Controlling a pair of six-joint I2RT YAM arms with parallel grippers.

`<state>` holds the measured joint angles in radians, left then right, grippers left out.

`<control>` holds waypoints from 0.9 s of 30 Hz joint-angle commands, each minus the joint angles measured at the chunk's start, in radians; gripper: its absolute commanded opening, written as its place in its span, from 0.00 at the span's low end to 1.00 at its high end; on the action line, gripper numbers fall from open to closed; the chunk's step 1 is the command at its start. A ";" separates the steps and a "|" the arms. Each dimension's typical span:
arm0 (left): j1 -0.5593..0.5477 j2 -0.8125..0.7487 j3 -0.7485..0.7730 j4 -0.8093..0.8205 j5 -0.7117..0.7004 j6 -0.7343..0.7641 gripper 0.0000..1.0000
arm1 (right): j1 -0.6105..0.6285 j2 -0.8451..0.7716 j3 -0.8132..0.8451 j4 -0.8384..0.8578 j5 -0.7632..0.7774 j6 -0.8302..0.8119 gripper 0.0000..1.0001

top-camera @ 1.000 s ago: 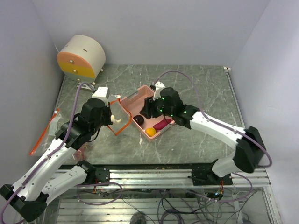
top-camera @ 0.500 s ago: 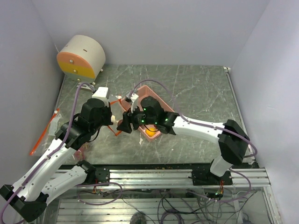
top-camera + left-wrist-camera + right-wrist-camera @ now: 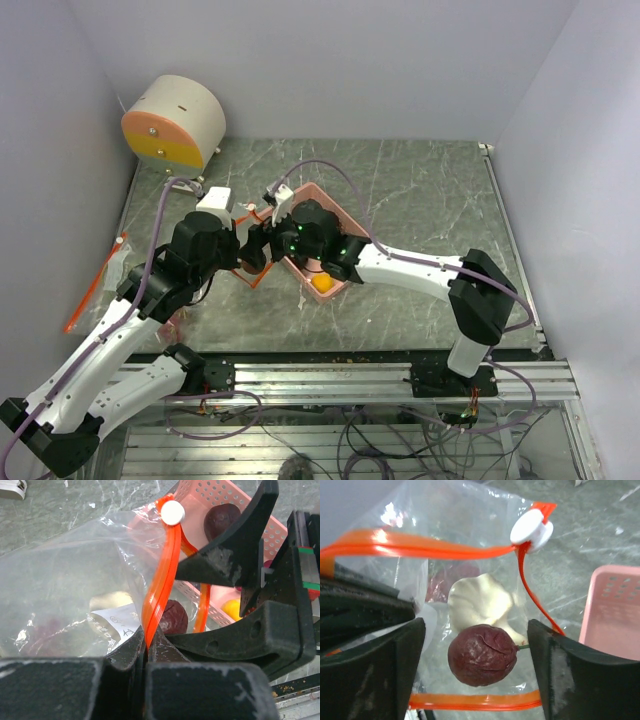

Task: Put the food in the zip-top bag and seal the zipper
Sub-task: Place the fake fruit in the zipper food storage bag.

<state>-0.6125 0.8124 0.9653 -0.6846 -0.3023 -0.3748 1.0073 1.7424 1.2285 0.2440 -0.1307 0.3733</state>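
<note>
My left gripper (image 3: 146, 642) (image 3: 238, 262) is shut on the zipper (image 3: 162, 580), the orange-red strip of the clear zip-top bag (image 3: 65, 580), and holds the mouth open. My right gripper (image 3: 477, 645) (image 3: 256, 252) is open at the bag's mouth. A dark red fruit (image 3: 481, 655) (image 3: 172, 617) sits between its fingers with a gap on each side. A whitish bulb (image 3: 480, 602) and a reddish piece (image 3: 452, 577) lie deeper in the bag. The pink basket (image 3: 335, 205) holds another dark fruit (image 3: 220, 520) and an orange-yellow fruit (image 3: 322, 283).
A cream and orange drum (image 3: 175, 122) stands at the back left. A second bag with an orange strip (image 3: 95, 285) lies at the table's left edge. A small white part (image 3: 215, 198) lies behind my left gripper. The white zipper slider (image 3: 531, 530) sits at the strip's end.
My right arm has swung left from over the pink basket to the bag's mouth, bringing the dark red fruit. My left arm has held still on the strip.
</note>
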 commanded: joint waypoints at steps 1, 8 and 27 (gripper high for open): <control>0.002 -0.011 0.006 0.025 0.028 -0.009 0.07 | 0.001 0.026 0.062 -0.006 0.053 -0.005 0.91; 0.002 -0.019 0.012 0.010 0.009 -0.003 0.07 | 0.004 -0.102 -0.021 -0.026 0.082 -0.013 1.00; 0.002 -0.024 0.064 0.011 0.024 -0.007 0.07 | 0.009 -0.161 -0.034 -0.299 0.171 0.048 0.81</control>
<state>-0.6106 0.8040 0.9798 -0.6865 -0.3019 -0.3771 1.0103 1.5215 1.1652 0.0265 0.0231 0.4000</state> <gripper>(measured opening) 0.075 0.868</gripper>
